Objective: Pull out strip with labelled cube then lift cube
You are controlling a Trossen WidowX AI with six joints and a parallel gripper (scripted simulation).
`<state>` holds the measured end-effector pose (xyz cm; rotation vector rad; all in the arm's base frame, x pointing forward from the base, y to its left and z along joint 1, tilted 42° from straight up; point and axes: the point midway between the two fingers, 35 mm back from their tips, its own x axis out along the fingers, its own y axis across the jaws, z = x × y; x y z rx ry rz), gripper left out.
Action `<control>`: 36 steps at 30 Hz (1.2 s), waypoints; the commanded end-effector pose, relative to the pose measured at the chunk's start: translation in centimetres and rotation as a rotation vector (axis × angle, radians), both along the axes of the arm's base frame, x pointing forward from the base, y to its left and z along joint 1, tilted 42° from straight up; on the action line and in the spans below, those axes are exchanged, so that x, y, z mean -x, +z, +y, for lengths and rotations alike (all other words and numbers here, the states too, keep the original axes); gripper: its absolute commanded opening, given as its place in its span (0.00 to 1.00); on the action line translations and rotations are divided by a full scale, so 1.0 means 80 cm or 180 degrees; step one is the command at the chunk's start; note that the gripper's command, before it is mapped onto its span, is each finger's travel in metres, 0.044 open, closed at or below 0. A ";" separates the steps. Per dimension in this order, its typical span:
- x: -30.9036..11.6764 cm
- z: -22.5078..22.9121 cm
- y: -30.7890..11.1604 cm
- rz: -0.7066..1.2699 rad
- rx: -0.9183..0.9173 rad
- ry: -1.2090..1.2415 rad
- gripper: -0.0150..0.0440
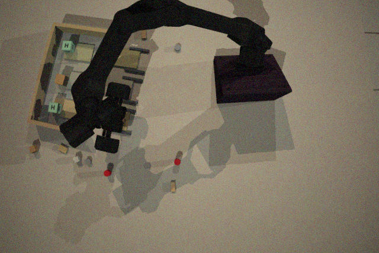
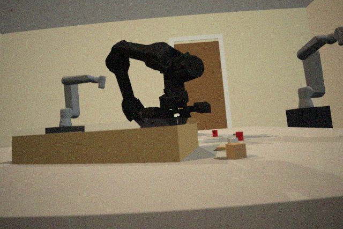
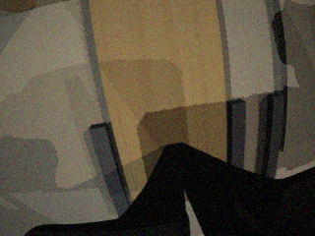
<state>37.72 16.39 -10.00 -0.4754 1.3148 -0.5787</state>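
A green cube marked H stands at the far end of the tan strip, whose visible parts show no break; the arm hides its middle in the top view. Another green H cube stands by an olive strip piece; a second olive piece lies nearer the open side. A plain orange cube stands at the pale middle strip. My gripper is shut and empty, its fingertips together over the tan strip. Whether they touch it is unclear.
Low wooden walls surround the strips on three sides. Dark guide rails flank the strips. Outside are red cylinders, a grey cylinder and small tan blocks.
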 end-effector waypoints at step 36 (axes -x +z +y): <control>0.070 -0.004 -0.019 0.0016 0.0005 0.0000 0.25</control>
